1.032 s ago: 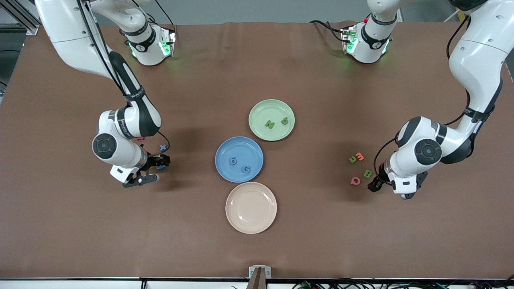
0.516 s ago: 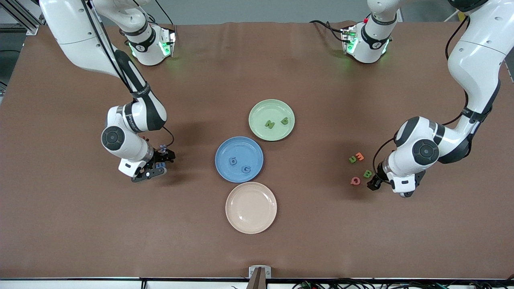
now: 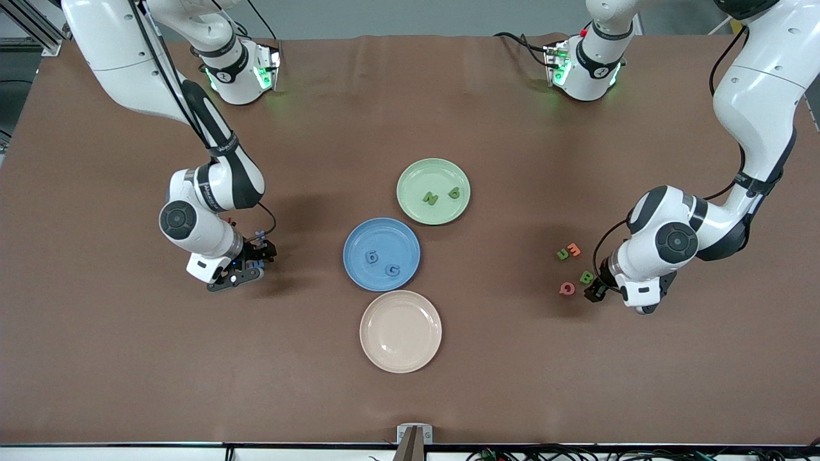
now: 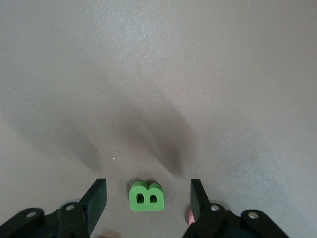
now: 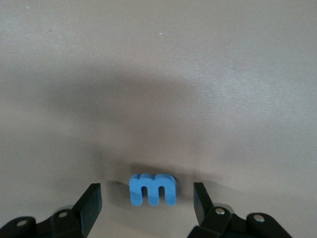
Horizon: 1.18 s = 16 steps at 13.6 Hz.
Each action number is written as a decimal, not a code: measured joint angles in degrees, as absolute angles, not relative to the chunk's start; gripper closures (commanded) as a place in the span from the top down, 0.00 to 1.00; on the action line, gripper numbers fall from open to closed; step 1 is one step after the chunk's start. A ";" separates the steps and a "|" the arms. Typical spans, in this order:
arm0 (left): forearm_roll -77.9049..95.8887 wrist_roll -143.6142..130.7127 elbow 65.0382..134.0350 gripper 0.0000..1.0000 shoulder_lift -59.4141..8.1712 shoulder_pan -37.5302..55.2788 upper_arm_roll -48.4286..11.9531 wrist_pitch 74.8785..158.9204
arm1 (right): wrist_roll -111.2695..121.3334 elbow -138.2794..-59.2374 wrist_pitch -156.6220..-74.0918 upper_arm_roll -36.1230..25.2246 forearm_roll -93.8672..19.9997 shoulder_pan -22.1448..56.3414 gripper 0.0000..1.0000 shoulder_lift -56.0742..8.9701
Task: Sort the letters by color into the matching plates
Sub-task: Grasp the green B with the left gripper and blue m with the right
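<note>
My right gripper (image 3: 252,264) is down at the table, open, with its fingers on either side of a blue m (image 5: 152,189) and a gap on each side. That m (image 3: 257,262) lies toward the right arm's end, and a blue x (image 3: 259,234) lies just farther from the camera. My left gripper (image 4: 147,199) is open around a green B (image 4: 146,197) without touching it. The B (image 3: 586,276) lies toward the left arm's end, close by the left gripper (image 3: 593,288). The green plate (image 3: 416,173) holds N (image 3: 430,198) and q (image 3: 454,192). The blue plate (image 3: 362,234) holds two blue letters.
A beige plate (image 3: 384,352) sits nearest the camera, below the blue one. Near the B lie a green u (image 3: 562,254), an orange E (image 3: 574,250) and a pink Q (image 3: 566,289); the Q's edge shows by a left finger (image 4: 199,196).
The right gripper has come down a little and now straddles the blue m. The left gripper has edged closer to the B. Both pairs of fingers have narrowed.
</note>
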State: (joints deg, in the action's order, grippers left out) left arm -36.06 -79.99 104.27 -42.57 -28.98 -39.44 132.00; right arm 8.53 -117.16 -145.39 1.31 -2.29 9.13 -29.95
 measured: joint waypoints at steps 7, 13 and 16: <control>-36.06 -80.02 105.34 0.64 -42.65 -29.00 -39.26 131.99 | 8.53 -117.26 -145.37 1.14 -2.29 8.86 0.76 -30.05; -36.06 -80.03 105.40 0.59 -43.41 -29.01 -39.25 131.99 | 8.52 -117.47 -145.37 1.20 -2.29 8.87 0.70 -30.33; -36.06 -80.03 105.40 0.59 -43.59 -29.00 -39.25 131.99 | 7.67 -117.47 -145.38 1.24 -2.29 8.98 0.61 -30.32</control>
State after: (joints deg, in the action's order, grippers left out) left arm -36.06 -80.03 105.40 -43.59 -29.00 -39.25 131.99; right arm 7.67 -117.47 -145.38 1.24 -2.29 8.98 -30.32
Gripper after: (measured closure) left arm 0.405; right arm 0.300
